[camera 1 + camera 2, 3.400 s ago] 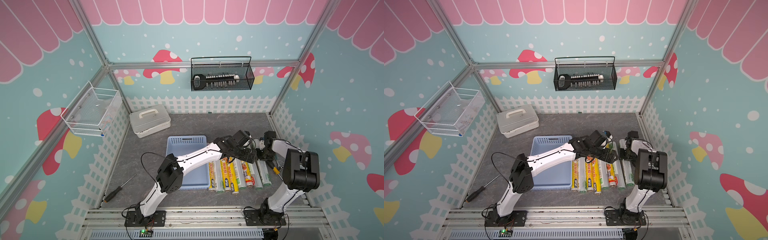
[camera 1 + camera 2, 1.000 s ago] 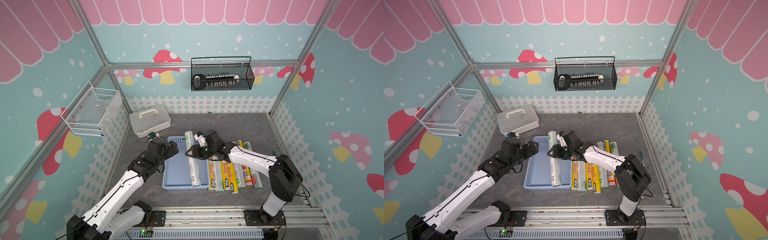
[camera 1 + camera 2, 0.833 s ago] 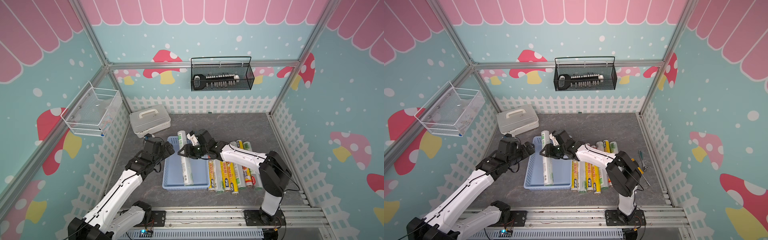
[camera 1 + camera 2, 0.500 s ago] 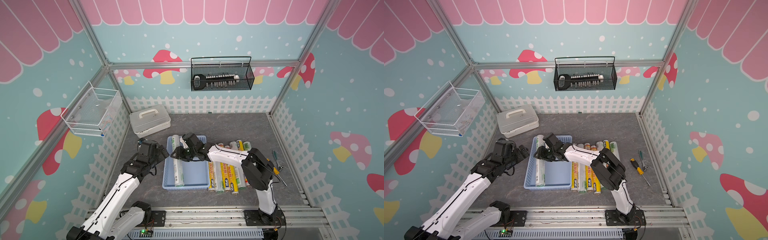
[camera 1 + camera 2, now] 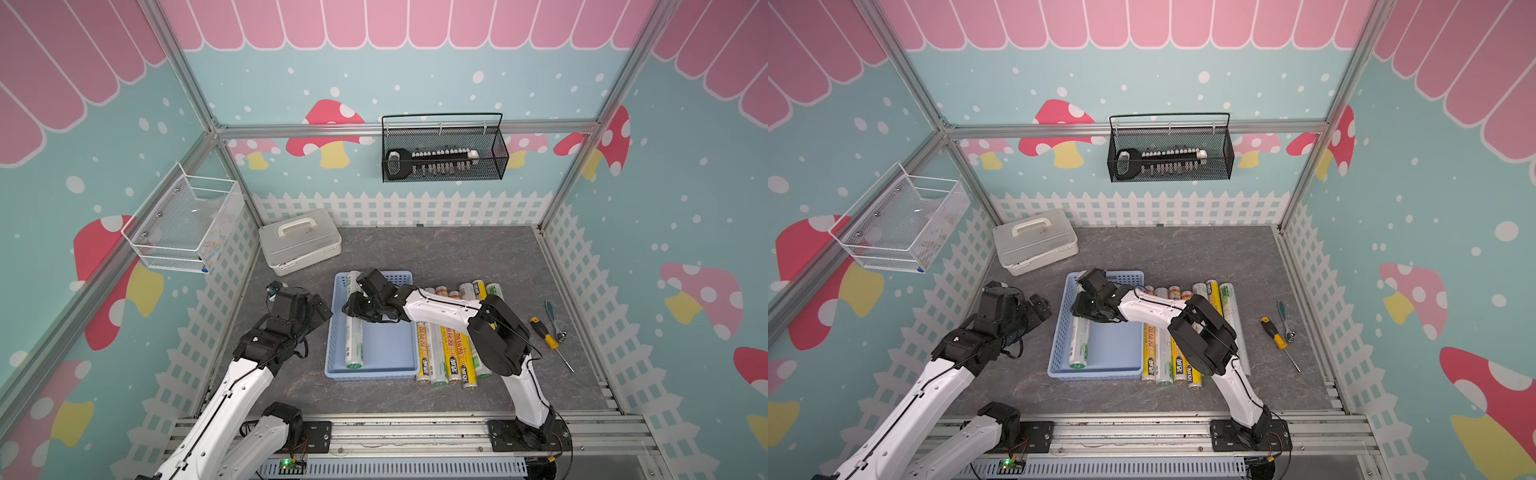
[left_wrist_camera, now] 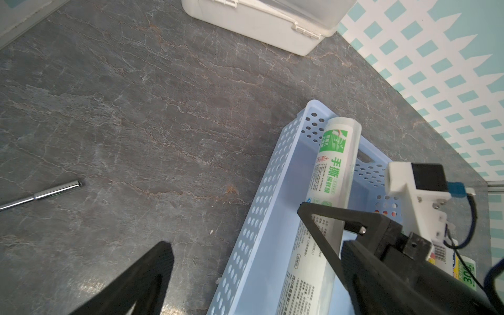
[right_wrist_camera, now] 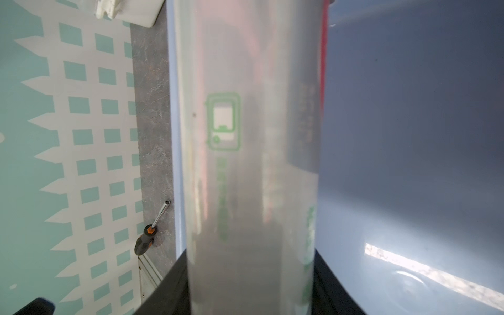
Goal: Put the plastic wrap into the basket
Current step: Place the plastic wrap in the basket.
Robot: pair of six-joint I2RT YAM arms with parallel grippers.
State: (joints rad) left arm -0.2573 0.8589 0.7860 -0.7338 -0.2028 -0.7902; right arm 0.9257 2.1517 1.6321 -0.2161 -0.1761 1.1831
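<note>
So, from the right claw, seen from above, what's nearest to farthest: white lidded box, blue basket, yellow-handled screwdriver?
From the right gripper, which grips a plastic wrap roll:
1. blue basket: right beneath it.
2. white lidded box: back left.
3. yellow-handled screwdriver: far right side.

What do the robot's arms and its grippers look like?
The left arm and the right arm have smooth white tube-shaped parts linked by chunky black joints. Thin black cables run along them. The left gripper and right gripper are black, with flat pointed fingers. A small white block with a blue plug sits by the right gripper.
</note>
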